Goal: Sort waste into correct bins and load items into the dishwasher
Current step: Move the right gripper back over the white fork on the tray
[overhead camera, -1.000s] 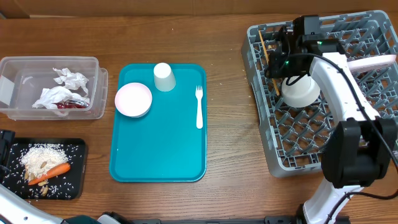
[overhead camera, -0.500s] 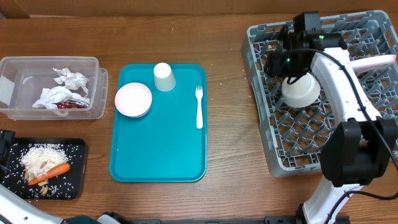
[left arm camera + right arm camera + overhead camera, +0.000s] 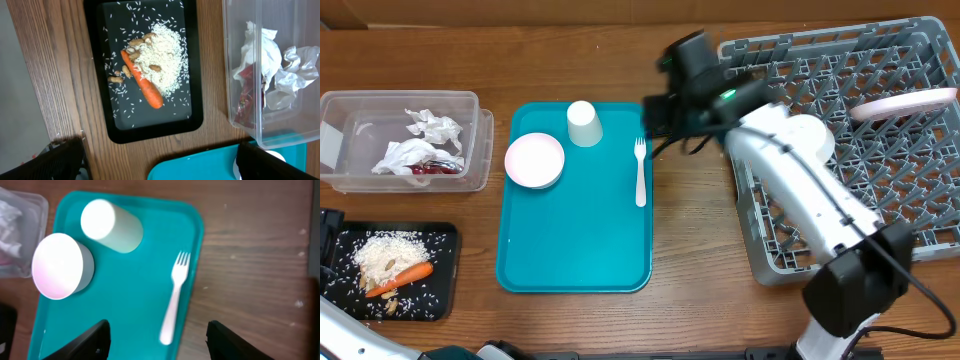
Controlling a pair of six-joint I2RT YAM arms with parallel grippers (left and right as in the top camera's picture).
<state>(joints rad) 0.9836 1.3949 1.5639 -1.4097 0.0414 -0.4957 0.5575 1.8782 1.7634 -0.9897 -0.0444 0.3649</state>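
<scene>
My right gripper (image 3: 162,342) hangs open over the right edge of the teal tray, near the tines of the white plastic fork (image 3: 172,307), with nothing between its fingers. In the overhead view this gripper (image 3: 658,115) is just right of the fork (image 3: 640,172). A small white cup (image 3: 583,123) and a pale pink bowl (image 3: 534,160) stand on the tray's far left part. The grey dishwasher rack (image 3: 760,230) holds a white bowl (image 3: 815,135) and a pink plate (image 3: 905,103). My left gripper (image 3: 160,160) is wide open near the black tray (image 3: 197,105) of rice and carrot (image 3: 142,85).
The clear tub (image 3: 340,170) at the far left holds crumpled napkins (image 3: 420,140) and a red wrapper (image 3: 432,169). The teal tray (image 3: 575,250) lies mid-table. My right arm stretches from the front right across the rack's left side.
My right gripper has opened and swung left, from over the rack's far-left corner to above the tray's right edge by the fork. The left gripper has not moved.
</scene>
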